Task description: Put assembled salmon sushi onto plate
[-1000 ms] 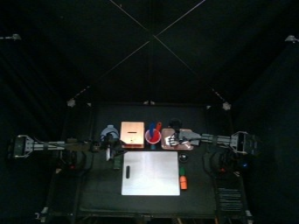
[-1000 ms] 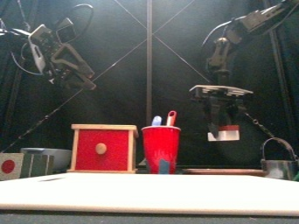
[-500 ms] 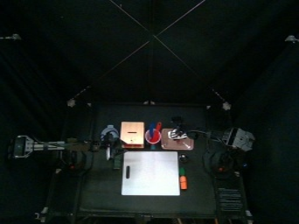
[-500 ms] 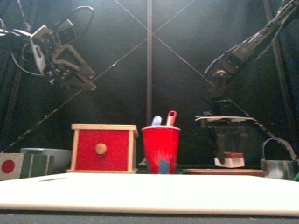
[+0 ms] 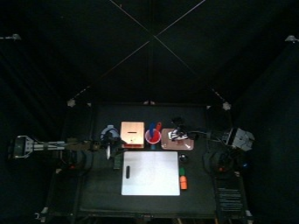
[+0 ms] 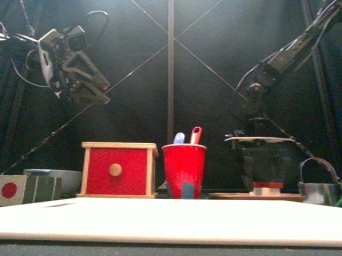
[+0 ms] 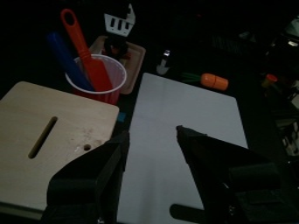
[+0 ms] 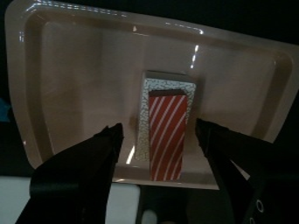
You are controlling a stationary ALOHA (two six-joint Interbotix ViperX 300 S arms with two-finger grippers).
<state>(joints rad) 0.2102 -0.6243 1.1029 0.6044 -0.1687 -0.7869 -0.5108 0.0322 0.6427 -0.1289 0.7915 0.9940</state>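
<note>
Salmon-striped sushi [image 8: 170, 131] flat on the pinkish plate [image 8: 70, 96], seen from the right wrist between the spread jaws of the right pincer [image 8: 160, 149] — released, nothing held, hanging just above the piece. Placing step apparently finished; next move, by the look of it, a straight lift clear of the plate without nudging the sushi off its spot.

From the front, only a small sliver of sushi [image 6: 269, 187] behind the plate's low rim [image 6: 227, 196], right pincer [image 6: 267, 165] low over it, red cup [image 6: 183, 170] and red-fronted wooden box [image 6: 119, 169] alongside on the tabletop. Stripes visible from the wrist alone.

From above, plate [image 5: 184, 145] a small patch by the white board [image 5: 152, 172], sushi too tiny to make out there. Left pincer [image 7: 152, 157] raised well away over the board — jaws apart, empty — with an orange piece [image 7: 212, 80] beyond the board's far edge.
</note>
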